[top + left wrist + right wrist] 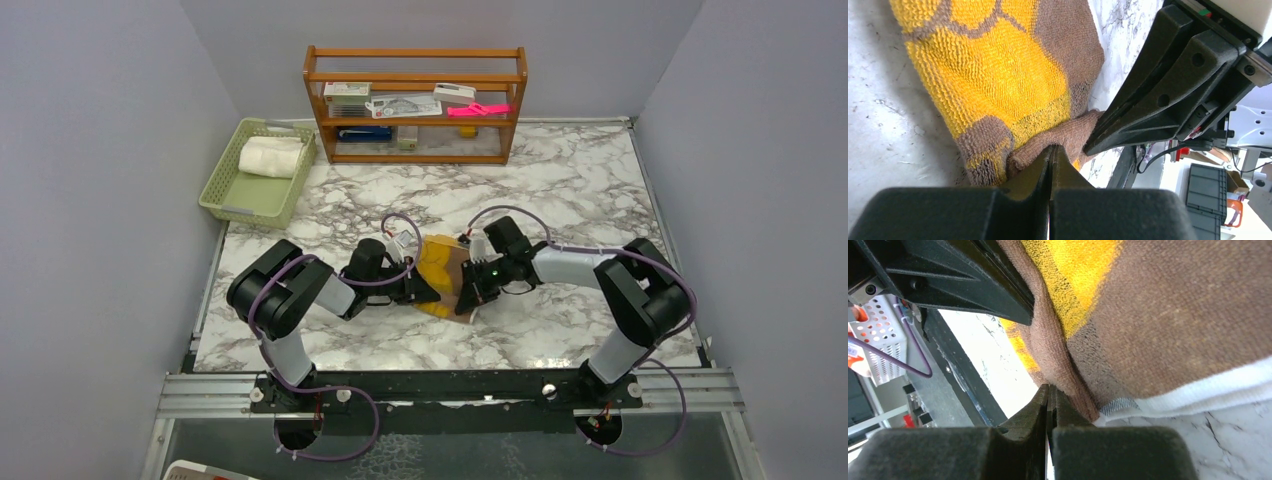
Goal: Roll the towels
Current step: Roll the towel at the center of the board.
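The brown towel with mustard-yellow patches [440,262] lies partly folded on the marble table between my two grippers. My left gripper [430,291] is shut, its tips pinching the towel's raised brown hem [1068,132] in the left wrist view [1052,148]. My right gripper [467,292] faces it from the other side, shut on the same hem [1050,350] in the right wrist view [1048,388]. A white band [1198,390] runs along the towel's edge. The cream-white towel [272,157] lies rolled in the green basket.
The green basket [225,190] stands at the back left. A wooden shelf [415,100] with small items stands at the back centre. Grey walls close in the table on the left, right and back. A metal rail [450,390] runs along the near edge.
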Tool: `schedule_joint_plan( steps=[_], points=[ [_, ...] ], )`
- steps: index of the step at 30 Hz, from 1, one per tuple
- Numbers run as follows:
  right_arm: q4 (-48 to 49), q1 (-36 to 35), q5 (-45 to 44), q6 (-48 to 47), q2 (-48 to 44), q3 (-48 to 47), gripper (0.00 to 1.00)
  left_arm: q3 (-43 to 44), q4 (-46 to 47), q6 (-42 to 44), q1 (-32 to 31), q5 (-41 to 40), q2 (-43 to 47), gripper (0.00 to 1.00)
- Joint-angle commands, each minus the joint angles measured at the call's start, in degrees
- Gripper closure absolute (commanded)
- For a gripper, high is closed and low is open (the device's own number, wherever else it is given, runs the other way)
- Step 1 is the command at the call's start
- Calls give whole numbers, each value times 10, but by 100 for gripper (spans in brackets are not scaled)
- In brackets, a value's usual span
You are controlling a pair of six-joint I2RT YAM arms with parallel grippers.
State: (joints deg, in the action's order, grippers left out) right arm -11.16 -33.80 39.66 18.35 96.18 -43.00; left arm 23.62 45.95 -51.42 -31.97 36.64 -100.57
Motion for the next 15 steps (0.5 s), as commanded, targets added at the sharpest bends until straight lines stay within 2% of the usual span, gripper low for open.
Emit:
schedule_joint_plan(
  steps=[1,3,4,5,8,11,15],
  points=[
    [-53,7,-121,-34,-37,0,99,-29,-147,50,1,-114,-46,100],
    [-56,-1,-152,-45,-78,-6,91,-29,-147,50,2,-114,-47,100],
    [-52,-7,-163,-47,-99,-8,78,-29,-147,50,2,-114,-48,100],
    [-49,-16,-181,-51,-128,-10,73,-29,-147,50,2,-114,-49,100],
    [-53,-57,-258,-71,-177,-22,61,-28,-147,49,2,-114,-51,100],
    [-60,-115,-345,-106,-202,-33,59,-27,-147,50,2,-114,-52,100],
    [-80,-197,-443,-141,-187,-46,47,-25,-147,50,2,-112,-56,100]
  ],
)
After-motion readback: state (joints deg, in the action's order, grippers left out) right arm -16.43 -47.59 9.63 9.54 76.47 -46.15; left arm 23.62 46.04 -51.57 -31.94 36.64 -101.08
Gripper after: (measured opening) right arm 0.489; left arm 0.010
